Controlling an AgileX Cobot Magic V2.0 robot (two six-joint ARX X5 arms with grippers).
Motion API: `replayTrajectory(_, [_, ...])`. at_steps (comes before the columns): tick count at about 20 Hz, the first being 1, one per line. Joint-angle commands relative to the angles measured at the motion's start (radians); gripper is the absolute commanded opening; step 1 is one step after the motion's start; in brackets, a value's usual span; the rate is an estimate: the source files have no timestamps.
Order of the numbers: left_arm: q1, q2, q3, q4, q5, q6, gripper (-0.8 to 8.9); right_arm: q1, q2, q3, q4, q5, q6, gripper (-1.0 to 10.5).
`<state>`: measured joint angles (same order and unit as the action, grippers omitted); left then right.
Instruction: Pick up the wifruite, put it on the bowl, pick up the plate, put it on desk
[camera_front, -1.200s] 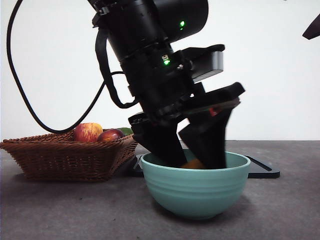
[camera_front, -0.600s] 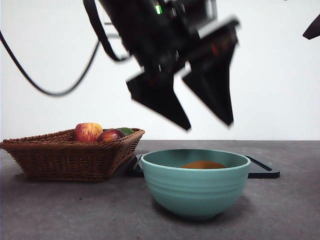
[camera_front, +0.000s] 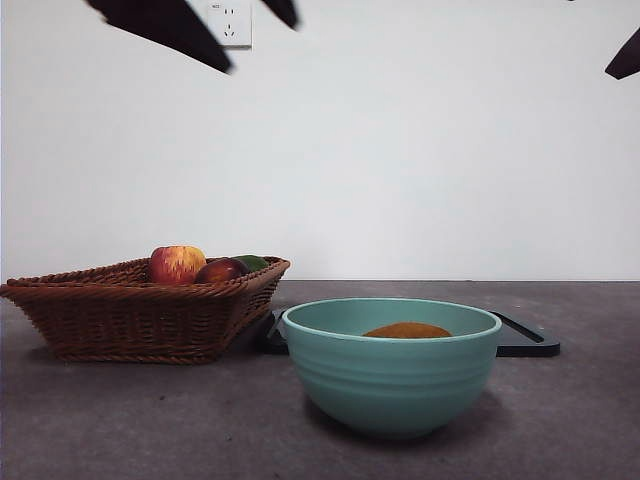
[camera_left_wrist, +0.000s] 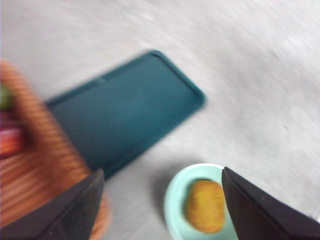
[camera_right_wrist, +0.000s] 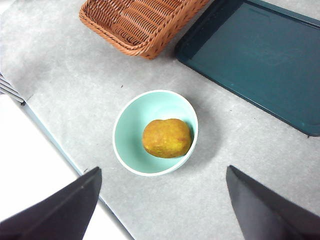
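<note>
wifruite (camera_right_wrist: 167, 138) lies inside the bowl (camera_right_wrist: 131, 125), resting on the bowl floor toward one side, nothing gripping it. In the front view only its brown-golden top (camera_front: 407, 330) shows over the teal rim (camera_front: 390, 372). Bowl sits upright on the desk (camera_front: 150, 420), apart from everything else

left gripper (camera_left_wrist: 162, 202) is up high, jaws spread wide, nothing between them, touching nothing; its wrist picture is blurred, with bowl and fruit seen between the jaw tips. In the front view two dark blurred jaw tips (camera_front: 228, 25) show at the top edge, well above the table

right gripper (camera_right_wrist: 162, 200) hangs up high too, off to the right of the bowl, jaws wide apart and empty, touching nothing; in the front view it is only a black tip (camera_front: 625, 55) at the top right corner

dark flat tray (camera_right_wrist: 255, 60) lies on the desk behind the bowl, near it, bare. Wicker basket (camera_front: 140, 310) stands just beside the tray, holding a red-yellow apple (camera_front: 177, 264), a dark red fruit (camera_front: 221, 270) and something green (camera_front: 252, 262). Wall socket (camera_front: 229, 22) on the white wall behind
</note>
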<state>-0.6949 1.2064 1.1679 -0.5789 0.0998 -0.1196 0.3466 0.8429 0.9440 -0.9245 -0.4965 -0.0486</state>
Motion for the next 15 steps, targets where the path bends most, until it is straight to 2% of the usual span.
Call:
replayTrajectory(1, [0.051, -0.053, 0.013, -0.032, -0.002, -0.005, 3.75, 0.005, 0.005, 0.020, 0.007, 0.001, 0.004, 4.0])
replayTrajectory(4, [0.118, -0.137, -0.009, -0.073, 0.033, -0.005, 3.75, 0.005, 0.005, 0.020, 0.008, 0.001, 0.004, 4.0])
replayTrajectory(9, [0.141, -0.267, -0.137, -0.116, 0.098, -0.002, 3.75, 0.005, 0.005, 0.020, 0.008, 0.001, 0.004, 4.0])
replayTrajectory(15, [0.139, -0.366, -0.285, -0.159, 0.324, 0.028, 3.75, 0.005, 0.005, 0.020, 0.008, 0.001, 0.004, 4.0])
